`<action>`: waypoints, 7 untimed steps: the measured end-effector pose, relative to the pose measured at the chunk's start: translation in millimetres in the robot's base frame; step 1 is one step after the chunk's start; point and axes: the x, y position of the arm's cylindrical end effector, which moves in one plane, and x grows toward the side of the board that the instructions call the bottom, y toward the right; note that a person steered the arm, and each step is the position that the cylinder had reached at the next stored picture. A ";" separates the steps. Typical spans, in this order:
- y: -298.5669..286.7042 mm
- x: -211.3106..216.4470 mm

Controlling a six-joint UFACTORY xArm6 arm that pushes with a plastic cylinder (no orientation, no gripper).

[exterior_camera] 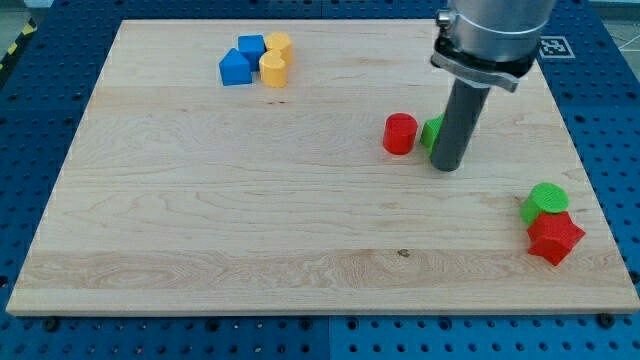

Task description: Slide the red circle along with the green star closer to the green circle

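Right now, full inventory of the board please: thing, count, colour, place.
red circle: 1, red, right of centre, just left of the rod
green star: 1, green, beside the red circle, mostly hidden behind the rod
green circle: 1, green, lower right, touching the red star
red star: 1, red, lower right, below the green circle
blue blocks: 2, blue, upper left cluster
yellow blocks: 2, yellow, same cluster, right side
wooden board: 1, light wood
my tip: 1, dark rod, right in front of the green star
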 end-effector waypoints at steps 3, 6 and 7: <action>-65.6 16.1; -115.1 -38.5; -110.3 -38.5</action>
